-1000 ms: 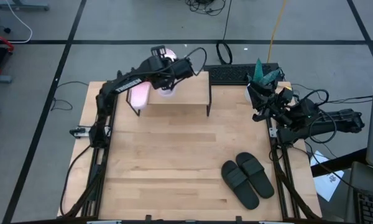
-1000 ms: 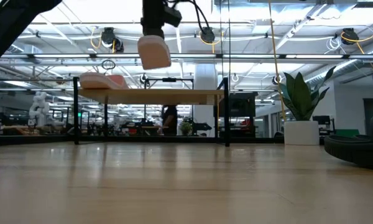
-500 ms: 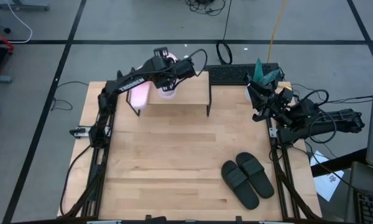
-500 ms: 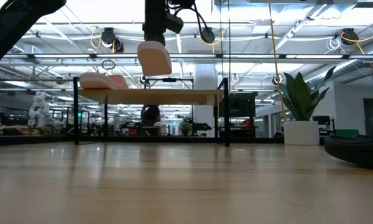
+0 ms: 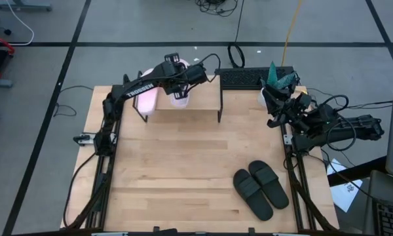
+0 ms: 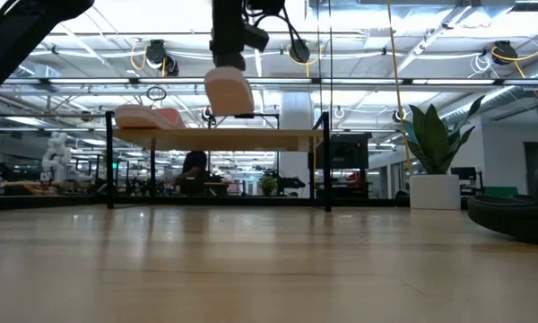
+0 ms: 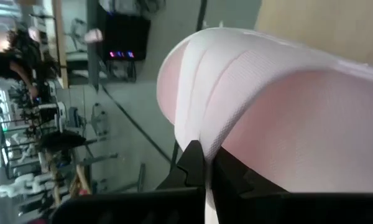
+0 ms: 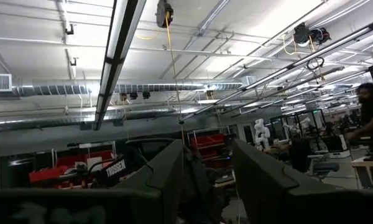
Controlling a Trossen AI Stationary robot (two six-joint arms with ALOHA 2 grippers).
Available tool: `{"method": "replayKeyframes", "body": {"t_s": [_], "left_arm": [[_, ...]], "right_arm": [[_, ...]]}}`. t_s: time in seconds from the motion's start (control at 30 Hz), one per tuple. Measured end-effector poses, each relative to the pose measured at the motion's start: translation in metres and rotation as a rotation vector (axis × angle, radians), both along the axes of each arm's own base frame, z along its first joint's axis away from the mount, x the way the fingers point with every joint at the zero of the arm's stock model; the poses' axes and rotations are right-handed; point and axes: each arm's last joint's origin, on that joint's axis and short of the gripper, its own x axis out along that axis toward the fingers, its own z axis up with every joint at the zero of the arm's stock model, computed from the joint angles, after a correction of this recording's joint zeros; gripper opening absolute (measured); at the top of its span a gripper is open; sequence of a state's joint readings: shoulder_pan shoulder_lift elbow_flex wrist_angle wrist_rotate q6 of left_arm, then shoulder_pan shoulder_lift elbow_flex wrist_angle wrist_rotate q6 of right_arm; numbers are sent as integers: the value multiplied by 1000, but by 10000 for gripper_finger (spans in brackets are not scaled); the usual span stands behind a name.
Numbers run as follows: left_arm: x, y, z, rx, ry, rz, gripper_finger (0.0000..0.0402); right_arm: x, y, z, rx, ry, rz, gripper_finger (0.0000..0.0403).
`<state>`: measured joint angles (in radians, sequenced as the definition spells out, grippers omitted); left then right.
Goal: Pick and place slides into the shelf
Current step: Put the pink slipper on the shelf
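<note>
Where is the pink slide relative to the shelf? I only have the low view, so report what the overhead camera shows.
Observer: From above, the held pink slide hangs over the shelf top, just right of the other pink slide lying there.
Operator: Confirm the grip.
Observer: The left wrist view shows the left gripper with its jaws pinched shut on the slide's edge.
Operator: Find the black pair.
Observer: The black slides lie side by side on the table, toward its right side and away from the shelf. The right gripper waits open at the right edge.
</note>
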<state>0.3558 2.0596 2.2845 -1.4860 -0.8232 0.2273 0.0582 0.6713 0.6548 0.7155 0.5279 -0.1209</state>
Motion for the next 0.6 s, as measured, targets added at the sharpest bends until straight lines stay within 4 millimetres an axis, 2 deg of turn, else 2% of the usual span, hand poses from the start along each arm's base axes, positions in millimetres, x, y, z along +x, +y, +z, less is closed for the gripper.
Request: {"method": "replayKeyframes", "body": {"t_s": [0.2,0.33,0.47,0.6], "left_arm": [[-6,-4,17,15,-98,-7,0],[-9,-7,14,31,-78,8,0],[-11,-26,16,28,-143,-22,0],[-13,-47,6,30,-163,-97,0]], "right_arm": [[-3,0,2,-4,-10,-4,130],[-5,0,2,-4,-15,-4,130],[-5,0,2,-9,-11,-7,130],[-5,0,2,-16,-6,-12,130]]}}
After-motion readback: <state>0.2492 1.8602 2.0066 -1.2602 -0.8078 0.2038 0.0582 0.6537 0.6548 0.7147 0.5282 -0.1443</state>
